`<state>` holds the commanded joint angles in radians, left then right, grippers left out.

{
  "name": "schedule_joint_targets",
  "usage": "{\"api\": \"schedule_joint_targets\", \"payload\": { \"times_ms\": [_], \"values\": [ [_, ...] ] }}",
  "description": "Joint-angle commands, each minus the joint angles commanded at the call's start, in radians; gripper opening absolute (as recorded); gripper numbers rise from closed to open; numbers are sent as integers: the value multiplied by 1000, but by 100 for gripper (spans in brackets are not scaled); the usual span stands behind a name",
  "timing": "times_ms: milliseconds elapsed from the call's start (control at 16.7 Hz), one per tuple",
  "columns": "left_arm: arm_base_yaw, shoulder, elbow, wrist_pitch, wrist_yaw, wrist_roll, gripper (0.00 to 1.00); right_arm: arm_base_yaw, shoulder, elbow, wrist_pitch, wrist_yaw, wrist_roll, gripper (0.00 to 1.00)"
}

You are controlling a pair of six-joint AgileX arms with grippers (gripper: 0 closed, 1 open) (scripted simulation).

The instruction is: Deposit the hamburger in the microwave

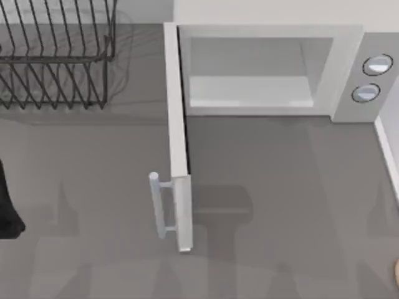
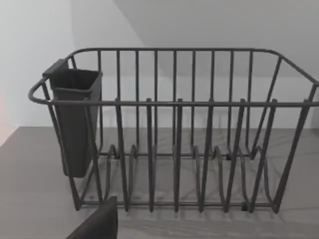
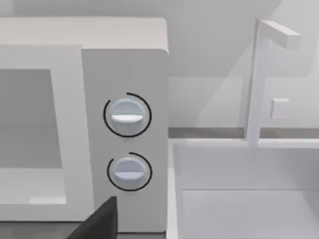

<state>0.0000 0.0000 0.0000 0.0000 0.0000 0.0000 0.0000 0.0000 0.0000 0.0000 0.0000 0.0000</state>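
Note:
The microwave (image 1: 349,68) stands at the back of the table, right of centre, white-grey with two round knobs (image 1: 372,78). Its door (image 1: 177,143) is swung fully open toward the front, and the bar handle (image 1: 159,205) faces left. Nothing shows inside the cavity (image 1: 249,75). At the right edge of the top view, near the front, is a pale tan sliver of the hamburger (image 1: 396,270), mostly cut off. My left arm (image 1: 9,205) sits at the table's left edge. A dark part of my left gripper (image 2: 97,224) faces the dish rack. A dark part of my right gripper (image 3: 99,219) faces the microwave's knobs (image 3: 127,115).
A dark wire dish rack (image 1: 56,56) with a dark cup holder (image 2: 75,119) stands at the back left. A white sink (image 3: 249,199) with a faucet (image 3: 259,79) lies right of the microwave. The open door divides the table's middle; grey tabletop (image 1: 280,205) spreads in front of the cavity.

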Motion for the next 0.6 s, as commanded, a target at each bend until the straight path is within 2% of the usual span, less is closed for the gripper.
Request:
{"api": "schedule_joint_targets", "payload": {
  "times_ms": [300,600],
  "values": [
    [0,0,0,0,0,0,100,14,67,49,-61,-3,15,100],
    [0,0,0,0,0,0,100,54,383,233,-302,-2,71,100]
  ]
}}
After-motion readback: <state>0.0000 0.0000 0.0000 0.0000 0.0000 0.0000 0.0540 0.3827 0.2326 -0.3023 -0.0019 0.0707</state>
